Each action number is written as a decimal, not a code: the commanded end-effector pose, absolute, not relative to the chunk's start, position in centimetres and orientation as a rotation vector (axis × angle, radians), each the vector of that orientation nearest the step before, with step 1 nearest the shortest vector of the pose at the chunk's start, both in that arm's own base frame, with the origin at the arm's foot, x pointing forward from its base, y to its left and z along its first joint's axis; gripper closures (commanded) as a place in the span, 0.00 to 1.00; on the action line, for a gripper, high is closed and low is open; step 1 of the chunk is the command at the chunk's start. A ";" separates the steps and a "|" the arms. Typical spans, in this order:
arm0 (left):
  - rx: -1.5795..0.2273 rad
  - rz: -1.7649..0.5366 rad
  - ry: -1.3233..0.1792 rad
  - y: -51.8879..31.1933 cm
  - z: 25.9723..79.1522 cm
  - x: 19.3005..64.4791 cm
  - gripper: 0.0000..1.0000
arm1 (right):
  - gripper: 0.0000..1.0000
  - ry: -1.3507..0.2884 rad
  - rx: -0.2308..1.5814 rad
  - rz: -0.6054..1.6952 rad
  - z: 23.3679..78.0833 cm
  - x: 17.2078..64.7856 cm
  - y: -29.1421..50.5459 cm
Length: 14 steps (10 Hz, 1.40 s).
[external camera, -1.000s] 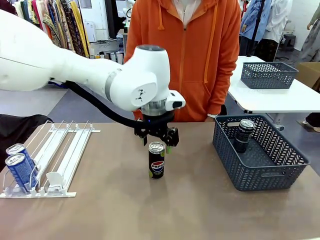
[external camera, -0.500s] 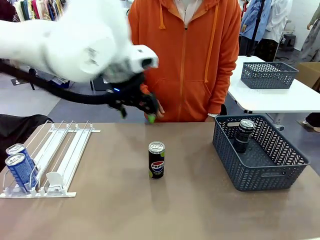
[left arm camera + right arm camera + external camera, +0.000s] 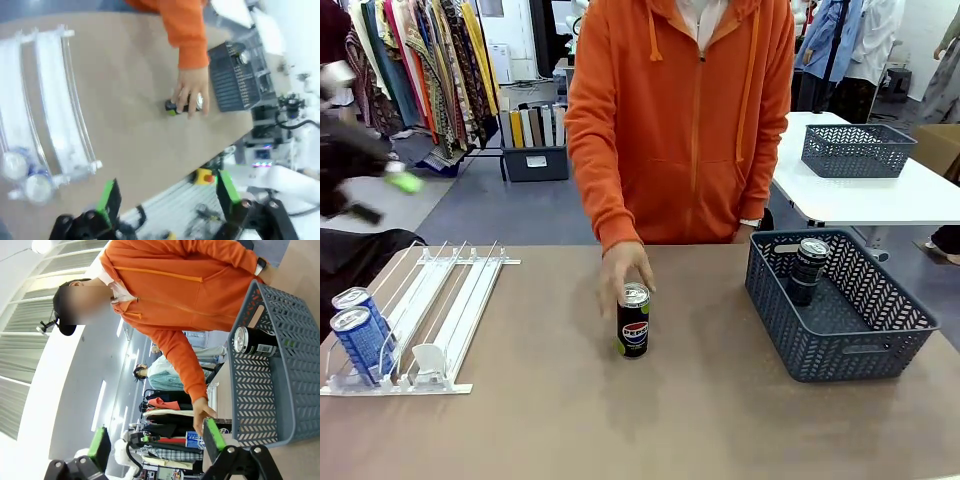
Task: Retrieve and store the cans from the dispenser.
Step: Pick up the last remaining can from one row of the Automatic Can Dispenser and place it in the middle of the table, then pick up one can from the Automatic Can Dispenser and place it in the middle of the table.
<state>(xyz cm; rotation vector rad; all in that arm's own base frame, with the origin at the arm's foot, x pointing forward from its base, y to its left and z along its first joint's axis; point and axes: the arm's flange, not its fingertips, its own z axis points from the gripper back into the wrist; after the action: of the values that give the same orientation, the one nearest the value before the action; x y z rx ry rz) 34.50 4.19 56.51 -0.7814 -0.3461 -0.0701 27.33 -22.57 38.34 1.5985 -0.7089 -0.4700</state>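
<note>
**Front view:** the left gripper (image 3: 382,192), blurred, hangs high with the dispenser (image 3: 450,300) roughly below it. The Pepsi can (image 3: 633,322) stands well to its right, touched by the person's hand (image 3: 623,268).

**Left wrist view:** jaws wide apart, empty.

**Right wrist view:** the right gripper (image 3: 157,442) is open and empty, with the basket (image 3: 255,405) just ahead.

**Risk:** reaching for the can now could strike that hand or topple the can.

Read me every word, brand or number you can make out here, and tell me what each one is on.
"PEPSI": on the black can mid-table.
Blue cans in the dispenser: lettering too small to read.
Second can in the basket: print too small to read.
</note>
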 end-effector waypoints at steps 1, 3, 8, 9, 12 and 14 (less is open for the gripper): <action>-1.062 0.131 -0.325 13.0 51.2 34.8 0.00 | 0.00 -0.694 1.605 -0.473 38.8 27.1 -22.6; -1.275 0.275 -0.367 18.0 45.8 32.7 0.00 | 0.00 -0.694 1.605 -0.473 38.8 27.1 -22.6; -1.169 0.244 -0.352 18.6 47.2 30.8 0.00 | 0.00 -0.694 1.605 -0.473 38.8 27.1 -22.6; -1.169 0.244 -0.352 18.6 47.2 30.8 0.00 | 0.00 -0.694 1.605 -0.473 38.8 27.1 -22.6; -1.169 0.244 -0.352 18.6 47.2 30.8 0.00 | 0.00 -0.694 1.605 -0.473 38.8 27.1 -22.6; -1.169 0.244 -0.352 18.6 47.2 30.8 0.00 | 0.00 -0.694 1.605 -0.473 38.8 27.1 -22.6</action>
<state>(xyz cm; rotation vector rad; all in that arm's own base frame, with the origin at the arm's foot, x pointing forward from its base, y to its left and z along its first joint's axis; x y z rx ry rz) 30.95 18.67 47.27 -1.1643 -0.3438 0.2604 27.33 -22.57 38.35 1.5981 -0.7089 -0.4698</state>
